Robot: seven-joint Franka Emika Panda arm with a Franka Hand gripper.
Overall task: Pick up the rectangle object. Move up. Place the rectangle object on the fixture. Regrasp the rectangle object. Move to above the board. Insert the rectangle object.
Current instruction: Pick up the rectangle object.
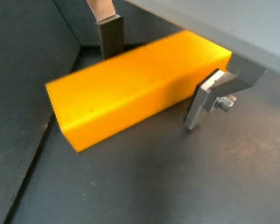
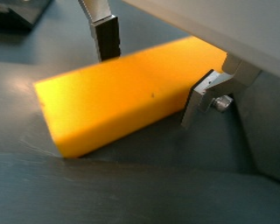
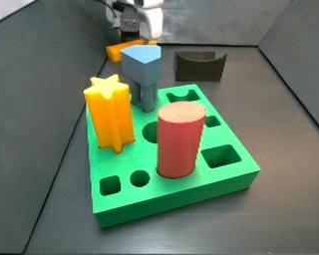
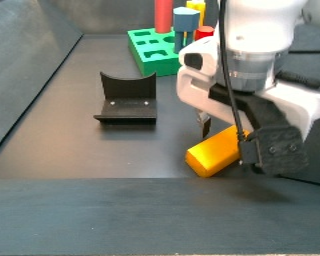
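Observation:
The rectangle object (image 1: 119, 92) is an orange-yellow block lying on its long side on the dark floor; it also shows in the other wrist view (image 2: 113, 101) and in both side views (image 3: 121, 50) (image 4: 214, 152). My gripper (image 1: 152, 83) (image 2: 150, 85) is low over the block with one finger on each long side. One finger (image 1: 205, 98) is at the block's side, and the far finger (image 1: 109, 37) stands a little apart from it. The jaws are open. The fixture (image 3: 199, 66) (image 4: 125, 98) stands empty beside the block. The green board (image 3: 189, 184) (image 4: 147, 52) is farther off.
On the board stand a red cylinder (image 3: 179, 139), an orange-yellow star post (image 3: 109, 115) and a grey-blue peg (image 3: 144, 75). Grey walls enclose the floor on the sides. The arm's white body (image 4: 256, 40) rises over the block.

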